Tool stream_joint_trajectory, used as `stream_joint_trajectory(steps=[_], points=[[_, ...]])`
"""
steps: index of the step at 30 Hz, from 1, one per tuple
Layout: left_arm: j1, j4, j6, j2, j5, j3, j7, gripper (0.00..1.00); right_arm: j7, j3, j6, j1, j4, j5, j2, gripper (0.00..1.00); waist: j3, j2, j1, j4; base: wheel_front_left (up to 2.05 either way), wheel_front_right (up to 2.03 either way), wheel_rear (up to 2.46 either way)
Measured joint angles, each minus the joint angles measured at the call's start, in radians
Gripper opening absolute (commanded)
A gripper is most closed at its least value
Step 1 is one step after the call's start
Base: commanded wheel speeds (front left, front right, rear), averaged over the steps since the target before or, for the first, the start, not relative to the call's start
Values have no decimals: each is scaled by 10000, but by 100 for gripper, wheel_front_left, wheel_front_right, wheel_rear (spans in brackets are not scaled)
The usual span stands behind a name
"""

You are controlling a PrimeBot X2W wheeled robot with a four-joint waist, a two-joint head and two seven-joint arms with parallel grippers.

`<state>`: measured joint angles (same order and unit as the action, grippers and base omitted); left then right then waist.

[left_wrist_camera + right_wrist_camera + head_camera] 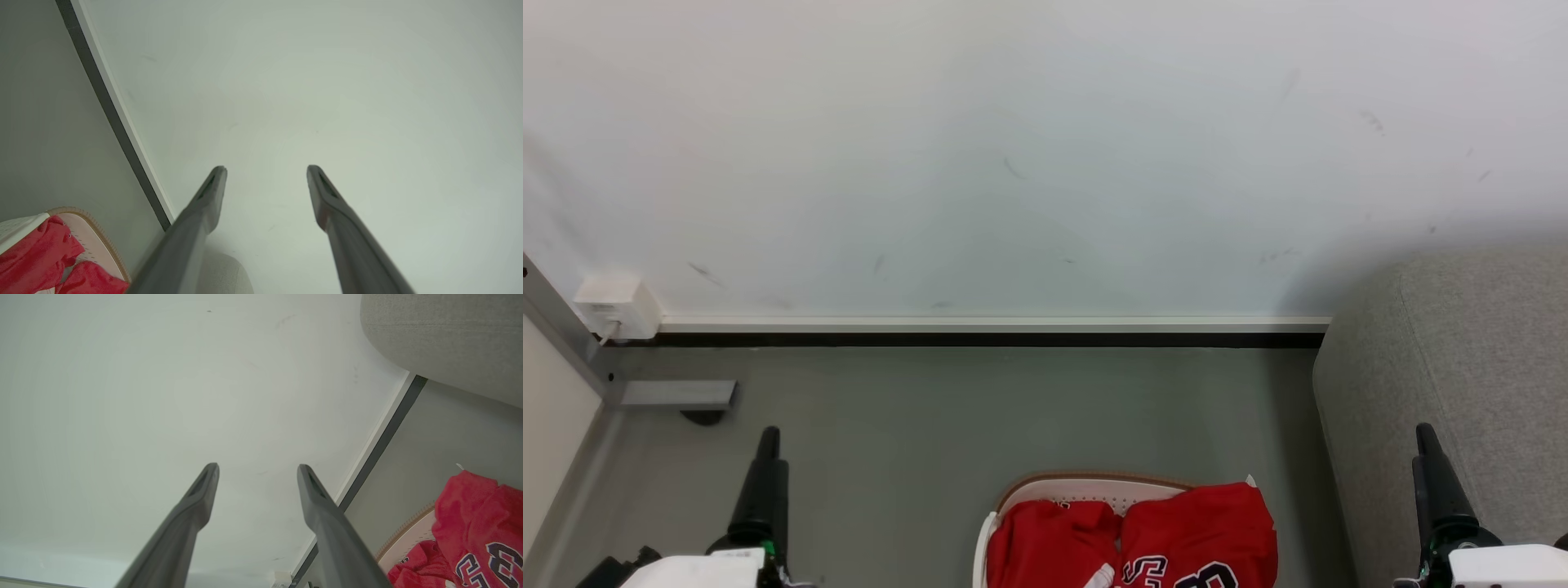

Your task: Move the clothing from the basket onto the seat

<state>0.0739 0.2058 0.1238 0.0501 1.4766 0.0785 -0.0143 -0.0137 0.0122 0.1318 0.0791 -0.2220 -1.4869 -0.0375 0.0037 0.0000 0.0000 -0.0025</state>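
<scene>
The clothing [1168, 531], two bright red jersey garments, one with navy numerals, is heaped in the white basket [1086, 488] on the floor at the bottom centre of the head view. The grey sofa seat [1462, 384] stands just right of the basket. My left gripper [766, 437] hangs at the lower left, over the floor and apart from the basket. My right gripper [1425, 433] hangs at the lower right in front of the sofa. In the wrist views the left gripper [266, 169] and right gripper [258, 468] are both open and hold nothing. The clothing [474, 522] and the basket [94, 241] sit at those views' lower corners.
A pale wall with a white and black baseboard [996, 331] runs behind the basket. A small white box [614, 306] is fixed to the wall at the left, above a grey metal foot [678, 394]. Grey floor [980, 416] lies between the wall and the basket.
</scene>
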Motion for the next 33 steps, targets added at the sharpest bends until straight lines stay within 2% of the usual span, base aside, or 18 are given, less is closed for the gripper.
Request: stream_joint_trajectory(steps=[17,33], points=[[-7,-270,2,-23,-3620,8,648,100,663,-485,0,1,226,2748,-12,100,-74,0,0,-2,0,0,0],[-44,-533,4,-33,-7198,33,1141,100,1174,-585,0,1,330,6514,-25,100,-87,0,0,-31,0,0,0]])
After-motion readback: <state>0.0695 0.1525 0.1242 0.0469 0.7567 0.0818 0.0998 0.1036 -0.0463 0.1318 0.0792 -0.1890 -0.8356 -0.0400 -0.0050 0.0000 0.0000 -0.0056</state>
